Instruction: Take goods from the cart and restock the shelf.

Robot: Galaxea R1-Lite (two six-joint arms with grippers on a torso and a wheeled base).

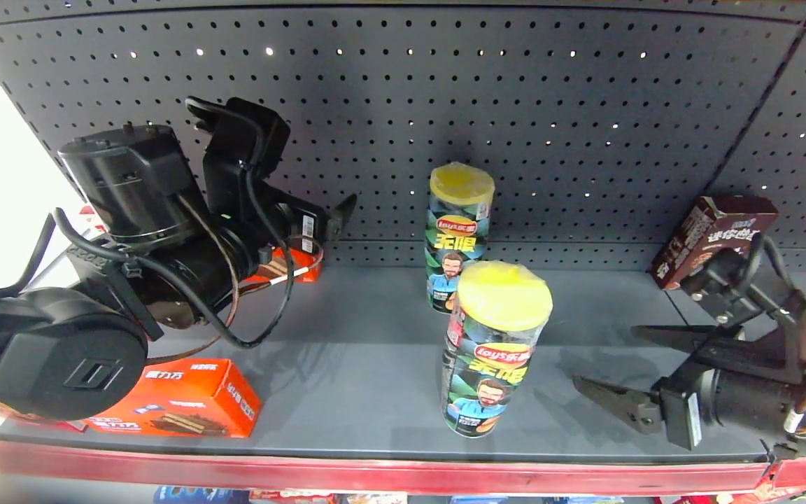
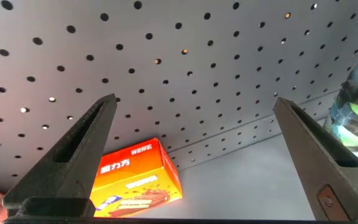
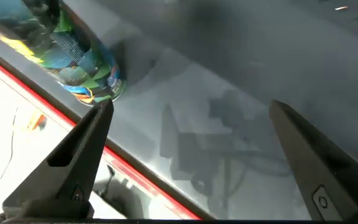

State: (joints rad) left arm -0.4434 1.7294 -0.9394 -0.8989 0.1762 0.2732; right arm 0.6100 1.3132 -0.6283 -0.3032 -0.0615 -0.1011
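On shelf [image 1: 347, 364]: two cans [image 1: 497, 350] are stood upright, centre.
Both left jaws and right jaws are held wide open, nothing gripped.

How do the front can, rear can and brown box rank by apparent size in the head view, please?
1. Front can, helped by being nearer the camera.
2. Rear can.
3. Brown box, close behind it and partly covered.

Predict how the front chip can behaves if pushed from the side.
Probably tips: the front chip can is tall and narrow, standing upright. Once down, its round body would likely roll, and the shelf's red front edge is close.
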